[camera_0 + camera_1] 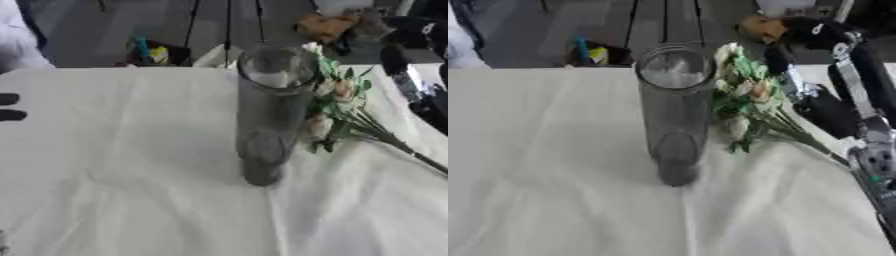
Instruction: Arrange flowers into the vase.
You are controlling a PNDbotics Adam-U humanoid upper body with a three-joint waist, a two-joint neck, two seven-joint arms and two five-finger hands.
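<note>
your right robot hand [878, 161] is held well above the table, to the right of the flowers and the upright vase [674, 112] (its fingers can't be told); left robot hand [10, 107] fingertips show at the worktop's [131, 190] edge.

We're counting one vase [271, 110] here, a tall clear glass cylinder, standing upright on one white cloth-covered table [122, 190]. Just to the right of the vase we're seeing one bunch of flowers [745, 107], and in it we're making out roughly four pale blooms, though they're blurring together so that number's shaky. The stems [389, 140] are running off to the right of the vase, too bundled to count. One robot arm [850, 90] is showing further right of the vase, beyond the flowers.
</note>
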